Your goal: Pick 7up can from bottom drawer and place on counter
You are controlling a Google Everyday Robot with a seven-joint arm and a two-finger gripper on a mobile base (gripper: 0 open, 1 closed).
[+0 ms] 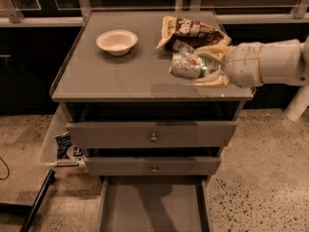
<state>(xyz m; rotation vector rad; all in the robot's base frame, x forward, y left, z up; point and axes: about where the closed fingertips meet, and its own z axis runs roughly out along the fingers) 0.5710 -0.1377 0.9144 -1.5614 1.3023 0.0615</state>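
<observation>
So the claw (pixel 197 66) is clamped on the 7up can (pixel 184 65), one finger over the top of it and one under it. The can is tipped on its side with its end facing left. It's up over the right-hand part of the surface (pixel 96 76), just in front of the brown and cream snack bag (pixel 189 30), which sits at the back right. There's a faint dark shadow (pixel 166 88) on the grey top a bit below and left of the can, so it looks like it's in the air and not set down, though I can't be totally sure about contact. The fat white arm (pixel 270 62) comes in from the right edge. A small cream bowl (pixel 117 41) sits back left on the same top, well apart from the can. Below that, the two knobbed drawers (pixel 152 134) look closed or nearly so. The bottom drawer (pixel 152 207) is pulled out toward the camera, showing its flat grey floor. Off to the left of the cabinet there's some blue and white packaging (pixel 64 145) down by the speckled floor (pixel 260 178).
</observation>
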